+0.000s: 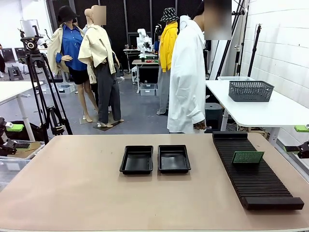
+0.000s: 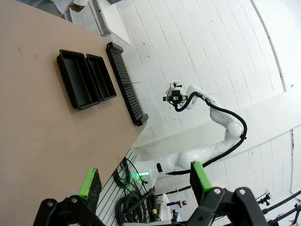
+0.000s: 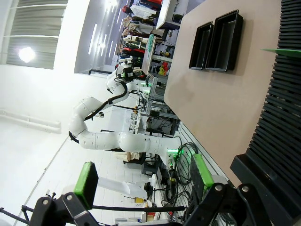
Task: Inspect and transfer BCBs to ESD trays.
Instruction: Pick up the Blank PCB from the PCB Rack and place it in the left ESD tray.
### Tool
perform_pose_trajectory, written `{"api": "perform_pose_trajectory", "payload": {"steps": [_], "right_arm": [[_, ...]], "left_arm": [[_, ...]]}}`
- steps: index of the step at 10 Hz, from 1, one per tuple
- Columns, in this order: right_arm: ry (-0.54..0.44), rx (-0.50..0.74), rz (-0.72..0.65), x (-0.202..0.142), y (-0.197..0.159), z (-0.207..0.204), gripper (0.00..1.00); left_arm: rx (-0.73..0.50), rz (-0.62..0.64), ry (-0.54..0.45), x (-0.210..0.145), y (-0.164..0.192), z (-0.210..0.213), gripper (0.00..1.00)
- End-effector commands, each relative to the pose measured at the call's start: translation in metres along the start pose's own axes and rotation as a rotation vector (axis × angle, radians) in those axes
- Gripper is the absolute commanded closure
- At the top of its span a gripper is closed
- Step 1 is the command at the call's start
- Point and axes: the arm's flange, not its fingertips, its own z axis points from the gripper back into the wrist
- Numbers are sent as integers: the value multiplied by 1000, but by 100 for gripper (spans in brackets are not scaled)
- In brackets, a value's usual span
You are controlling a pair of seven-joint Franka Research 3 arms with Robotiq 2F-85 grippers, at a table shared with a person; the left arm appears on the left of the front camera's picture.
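i see both arms drawn back at the sides of the tan worktop (image 1: 72, 193). the left tool (image 2: 145, 181) has its green pads spread wide with nothing between them. the right tool (image 3: 143, 179) stands just as wide open and empty, looking along the near end of the long black ribbed slotted rack (image 1: 256, 181).

that rack lies on the right part of the worktop, running from the far edge toward me. one small flat green rectangular circuit board (image 1: 247, 157) stands on its long edge in the rack's slots, in the far half, leaning a little. i cannot read any detail on its face from here.

a shallow glossy black rectangular plastic tray (image 1: 137, 162) lies near the middle of the worktop. a second identical tray (image 1: 174, 161) lies just beside it on the right, and both floors are bare. the trays sit apart from the rack, with open worktop between them.

a person in a long white coat (image 1: 187, 82) stands at the far side, turned sideways. behind, a grey mesh basket (image 1: 250, 90) rests on a white table.
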Motion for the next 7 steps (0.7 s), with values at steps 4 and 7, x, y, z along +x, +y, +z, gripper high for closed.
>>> {"api": "perform_pose_trajectory", "payload": {"steps": [4,7], "right_arm": [[32,-10,18,10,1,-1,0],[93,-122,43,53,9,-10,0]], "left_arm": [[-2,-3,1,0,-1,0,0],[-2,-3,1,0,-1,0,0]]}}
